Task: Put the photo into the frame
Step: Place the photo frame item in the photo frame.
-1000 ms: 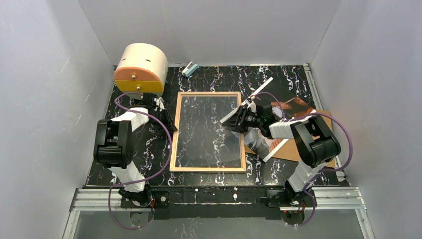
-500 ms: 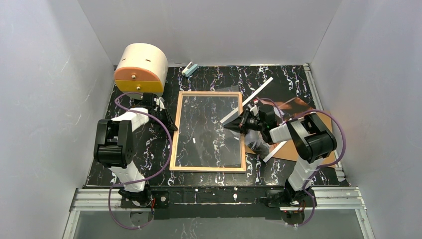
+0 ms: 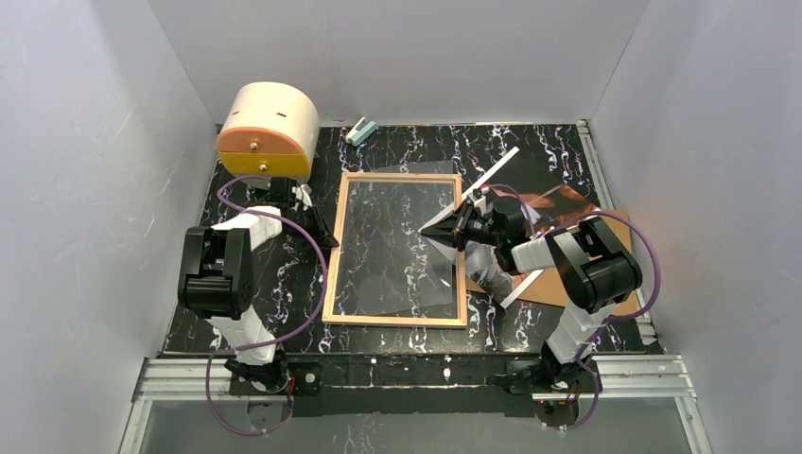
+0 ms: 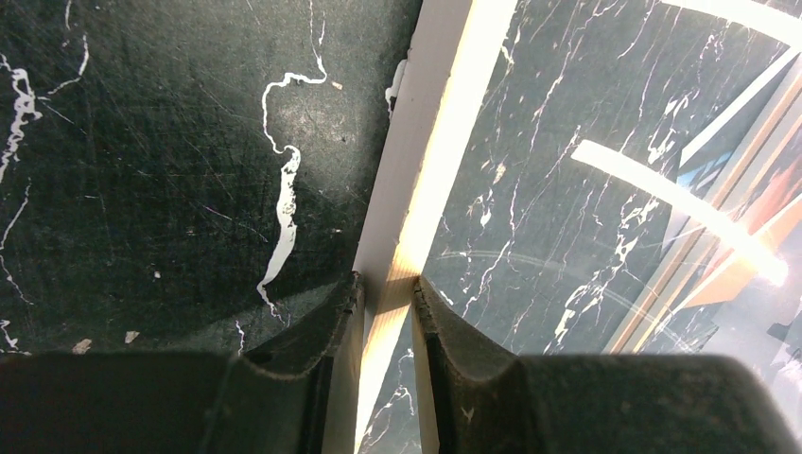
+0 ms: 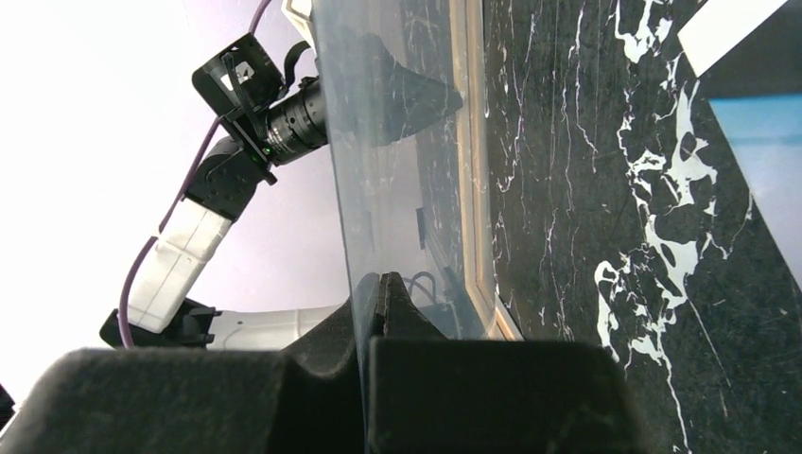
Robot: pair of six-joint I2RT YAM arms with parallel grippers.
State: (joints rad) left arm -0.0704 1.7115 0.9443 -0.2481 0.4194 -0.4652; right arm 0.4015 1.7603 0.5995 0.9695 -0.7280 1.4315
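The frame [image 3: 333, 248] lies flat mid-table, a light wood rim around a clear pane [image 3: 397, 255]. My left gripper [image 3: 327, 242] is shut on its left rim [image 4: 430, 113], one finger on each side of the rim [image 4: 386, 282]. My right gripper [image 3: 427, 232] is shut on the pane's right edge [image 5: 378, 284]. The pane [image 5: 388, 142] is tilted up off the rim on that side. The photo [image 3: 556, 201], white-bordered with reddish tones, lies to the right, partly under my right arm, and shows at the edge of the right wrist view [image 5: 757, 142].
A brown backing board [image 3: 570, 289] lies under the photo at the right. A cream and orange drawer box [image 3: 268, 128] stands at the back left. A small pale blue clip [image 3: 360, 130] lies by the back wall. White walls close in three sides.
My right gripper has shut on the pane's right edge and lifted it, so the pane now tilts out of the rim. The left gripper has stayed on the left rim.
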